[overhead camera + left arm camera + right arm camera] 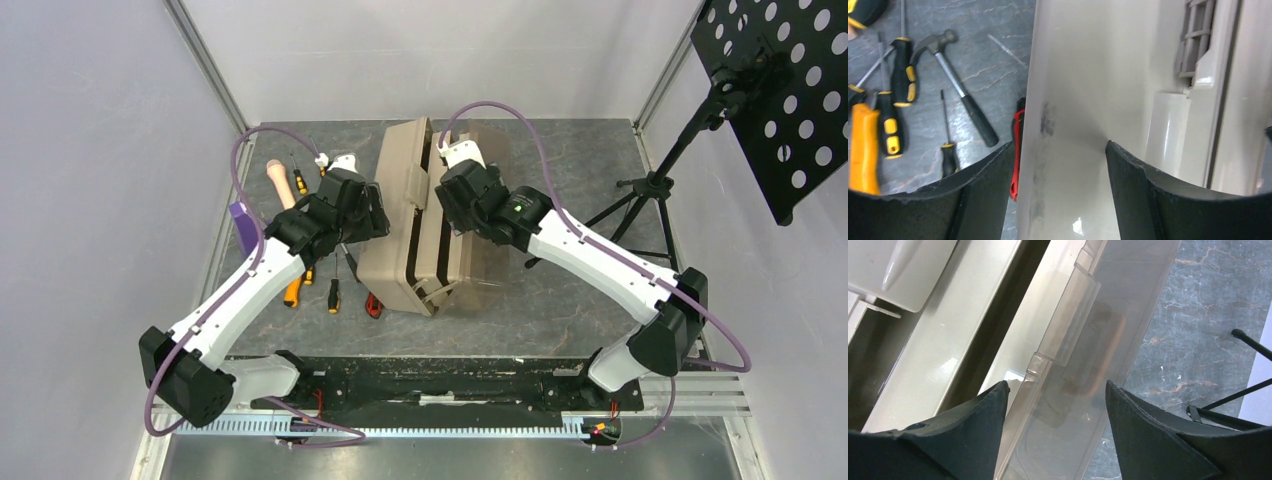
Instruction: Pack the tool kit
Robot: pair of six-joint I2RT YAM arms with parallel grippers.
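At the far left of the tabletop (560, 300) lie a purple block (240, 222) and a beige rod (280, 183), neither of them part of the kit. Next to them, the screwdrivers (903, 70) and the small hammer (955, 85) lie loose in a cluster. The utility knife (1018, 150) lies just beside the left wall of the toolbox (400, 240), so nothing is packed yet.

The step in hand looks like unfolding the box so the tools can go in. The left pincer (1059, 145) hangs spread over the box's left edge. One finger is above the knife and the other above the tan lid, and neither visibly touches anything.

The toolbox stands in the middle of the tabletop, with dark gaps showing between its long sections. The right pincer (1057, 384) is spread too, poised above the translucent tray (1073, 365) on the box's right side and pinching nothing.

The next move probably calls for each pincer to come down and close on its own edge, then draw the halves outward.

Room differs by side. On the left, the knife and the scattered tools crowd the strip where a tray would swing out, so that side wants care or clearing first. On the right, bare tabletop lies beyond the tray, bounded by the feet of a black stand (655, 185) near the far right rim.
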